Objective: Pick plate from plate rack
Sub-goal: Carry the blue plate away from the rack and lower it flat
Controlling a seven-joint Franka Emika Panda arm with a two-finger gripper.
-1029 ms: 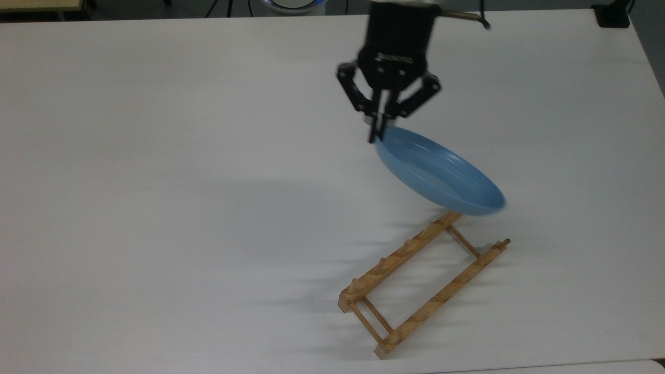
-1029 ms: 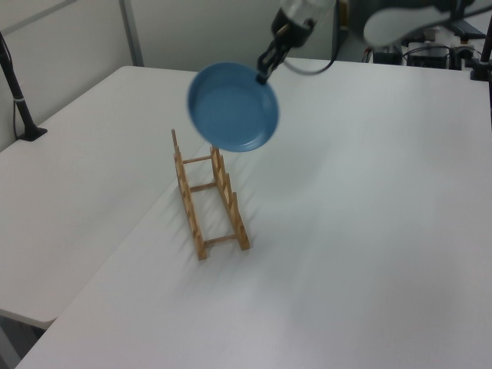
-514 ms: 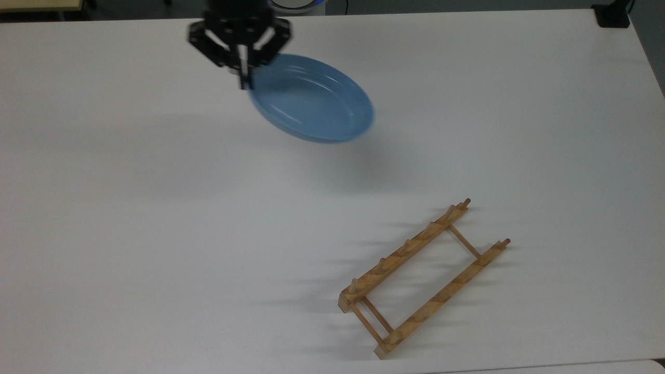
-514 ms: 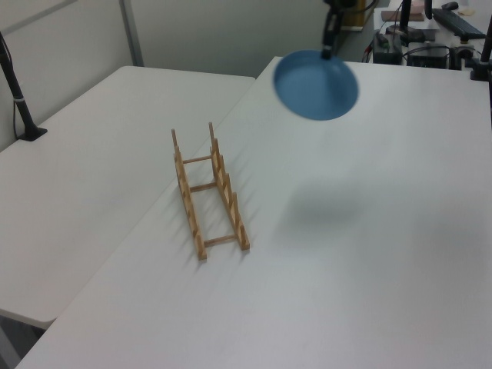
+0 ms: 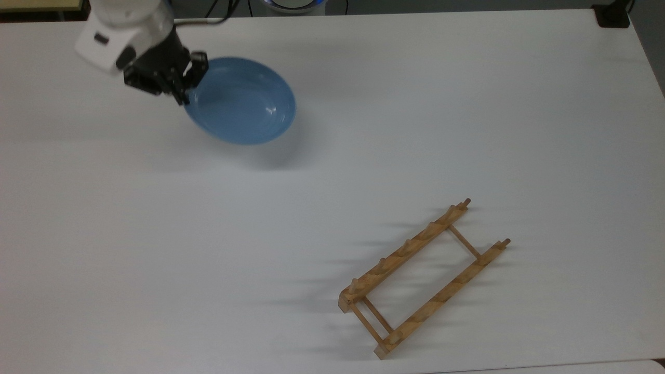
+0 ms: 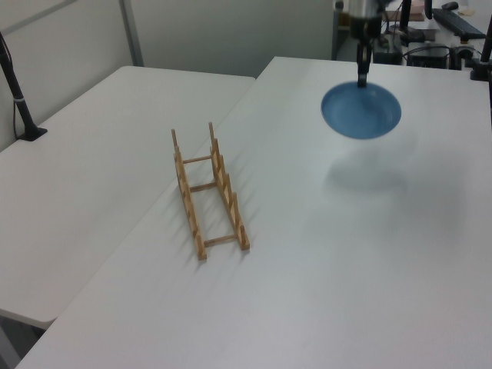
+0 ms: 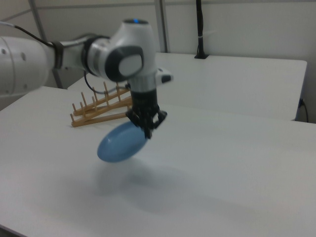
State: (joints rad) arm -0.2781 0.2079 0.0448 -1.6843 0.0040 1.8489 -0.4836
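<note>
The end effector [image 5: 183, 96] is clamped on the rim of the plate [image 5: 243, 102], its black fingers pinching the edge at the top view's left side of the dish. In the left view the end effector [image 6: 361, 79] points down at the plate's [image 6: 361, 112] far rim, and in the right view the end effector [image 7: 147, 132] grips the upper right edge while the plate [image 7: 120, 142] hangs down to the right view's left, tilted. The plate is in the air above the bench [image 5: 156, 234], with a soft shadow on the white surface beneath it. Its hollow side faces up toward the top view's camera.

The rack [image 5: 422, 279] stands on the bench well apart from the plate, toward the top view's lower right, with nothing between its pegs. In the left view the rack [image 6: 208, 191] sits left of centre, the plate far off to the upper right. In the right view the rack [image 7: 98, 109] is behind the arm [image 7: 64, 57], beyond the plate.
</note>
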